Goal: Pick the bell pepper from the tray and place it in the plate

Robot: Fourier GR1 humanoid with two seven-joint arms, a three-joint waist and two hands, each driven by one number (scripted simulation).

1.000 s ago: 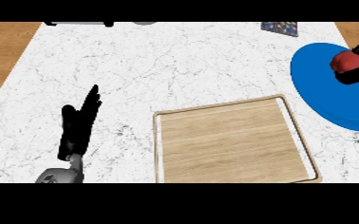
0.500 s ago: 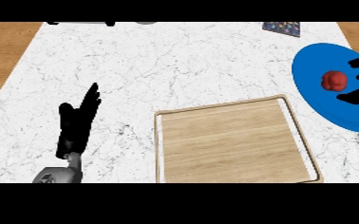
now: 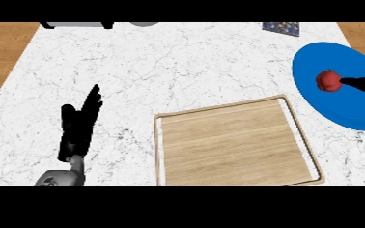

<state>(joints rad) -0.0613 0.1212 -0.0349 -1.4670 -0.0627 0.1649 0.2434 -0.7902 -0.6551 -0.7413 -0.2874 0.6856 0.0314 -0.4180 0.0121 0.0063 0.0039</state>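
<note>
Moved: right hand (image 3: 354, 82) now shows only as a dark sliver at the right edge, where a second ago it covered the pepper; the pepper itself sits a touch farther left on the plate than half a second ago.
Counter: white marbled counter (image 3: 178, 67) fills the view, with wood showing at the far left and far right corners.
Tray: pale wooden tray (image 3: 235, 147) with a raised rim sits near and right of centre, slightly turned, and nothing lies on its board.
Plate: blue plate (image 3: 324, 104) lies at the right, just beyond the tray's far right corner, part of it cut off by the edge.
Left hand: black left hand (image 3: 78, 125) rests at the near left on its grey forearm, fingers straight and pointing away, thumb out to the side, holding nothing, well apart from the tray.
Bell pepper: red bell pepper (image 3: 328, 80) is on the plate, in its far half, clear of the tray.
Right hand contact: its dark tip reaches the pepper's right side; how its fingers are set can't be made out from this sliver.
Far edge: grey object (image 3: 75, 24) at the far left, and a small dark patterned item (image 3: 280, 27) at the far right.
</note>
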